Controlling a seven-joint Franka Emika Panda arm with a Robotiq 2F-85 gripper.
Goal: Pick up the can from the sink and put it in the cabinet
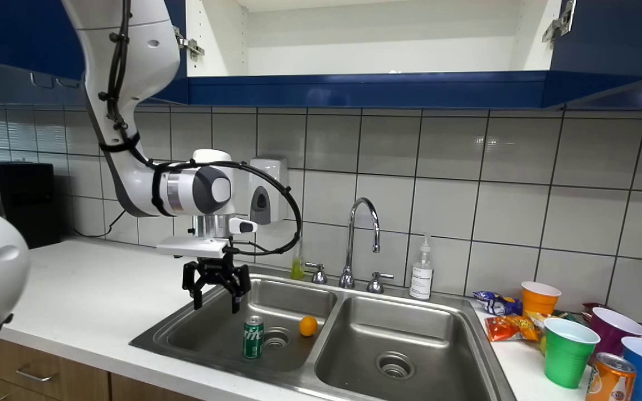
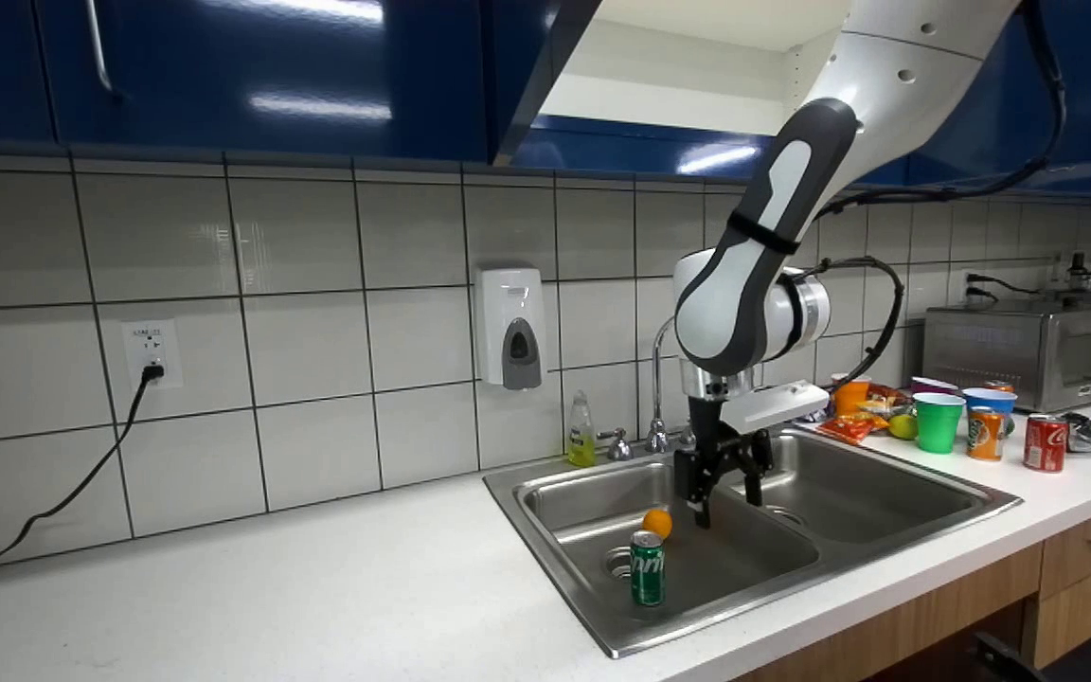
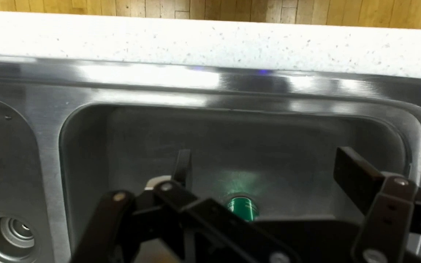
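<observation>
**Open gripper above the sink, the can not yet taken**

At the left in an exterior view, we see the gripper [image 1: 217,303] hanging over the sink [image 1: 325,337]; its jaws stand wide apart and hold nothing. Lower and to the right, the green can [image 1: 253,337] stands upright in the left half of the sink, beside the drain [image 1: 277,337]. In the wrist view it shows below, between the fingers [image 3: 356,179] and partly hidden; whether they are centred on it, we cannot tell. If they are not, we think one finger may hit the can and knock it over. Next comes a loop of cable [image 1: 287,191], then the orange ball [image 1: 308,326], which lies near the can and could roll if a finger pushes it. Farther right rises the tap [image 1: 350,245]; a careless swing may catch the cable there. Above, the cabinet [image 1: 365,89] stands open, but we judge that its blue lower edge may strike the can if we lift too little. At the far right an orange can [image 1: 611,379] stands on the counter [image 1: 521,365]; we must not take it by mistake.
</observation>
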